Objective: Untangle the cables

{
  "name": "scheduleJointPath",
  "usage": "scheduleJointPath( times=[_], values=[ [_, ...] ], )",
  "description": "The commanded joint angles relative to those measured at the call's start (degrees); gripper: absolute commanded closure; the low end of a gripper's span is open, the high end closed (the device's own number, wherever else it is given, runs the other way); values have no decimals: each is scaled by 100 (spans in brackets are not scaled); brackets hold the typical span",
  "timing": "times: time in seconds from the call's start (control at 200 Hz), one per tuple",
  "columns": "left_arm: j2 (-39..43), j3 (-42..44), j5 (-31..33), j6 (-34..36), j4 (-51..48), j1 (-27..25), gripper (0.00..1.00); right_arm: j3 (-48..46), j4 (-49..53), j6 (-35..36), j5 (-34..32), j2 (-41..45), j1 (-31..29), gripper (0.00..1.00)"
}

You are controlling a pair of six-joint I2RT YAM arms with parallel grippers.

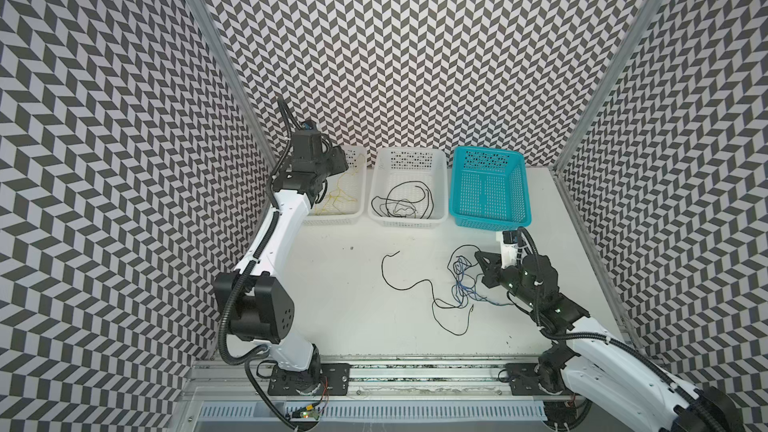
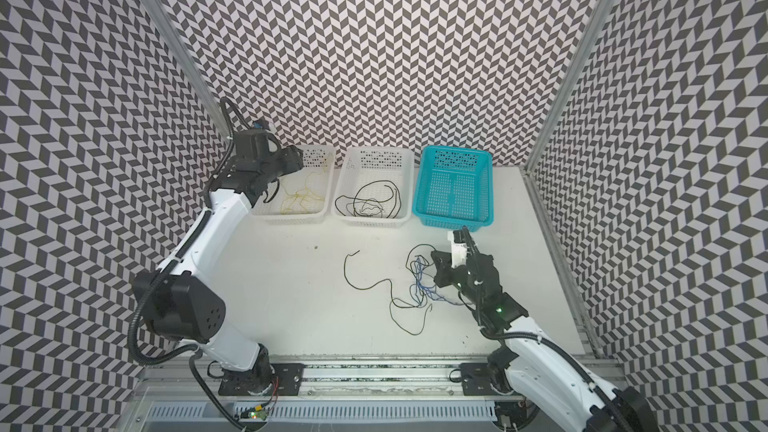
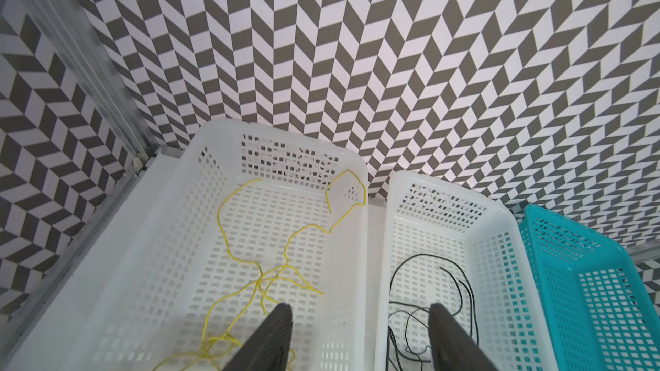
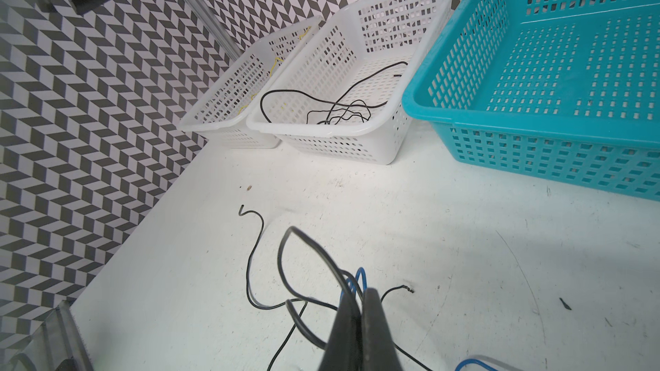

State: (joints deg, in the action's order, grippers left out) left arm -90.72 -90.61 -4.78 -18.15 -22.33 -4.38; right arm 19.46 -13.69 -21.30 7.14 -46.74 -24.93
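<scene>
White baskets [image 1: 409, 223] two (adjacent); teal basket [image 1: 492, 224] one

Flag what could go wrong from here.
1. The right end effector is shut in the tangle of blue and black wires on the table; pulling may drag the whole bunch or tighten it.
2. The yellow wires lie just under the open left end effector, and one loop reaches the white basket rim; pulling away could snag one and drag it out.

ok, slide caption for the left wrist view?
Open left gripper over white basket of yellow cables; black cables in neighbouring basket.
</scene>
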Motion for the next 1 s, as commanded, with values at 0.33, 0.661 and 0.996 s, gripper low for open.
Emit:
scheduleJointPath(
  times=[0.33,0.661,0.996],
  values=[
    [2709,2584,-884,-672,775,-1148,34,1727,712,713,751,-404,-404,100],
    [3537,3781,-3283,-1743,3222,-1664,33,3000,1284,1282,1357,-873,-841,100],
    [3526,3678,-4618,-812,2827,-2603,39,3096,1005,1524,1444,-953,-1172,100]
  ],
)
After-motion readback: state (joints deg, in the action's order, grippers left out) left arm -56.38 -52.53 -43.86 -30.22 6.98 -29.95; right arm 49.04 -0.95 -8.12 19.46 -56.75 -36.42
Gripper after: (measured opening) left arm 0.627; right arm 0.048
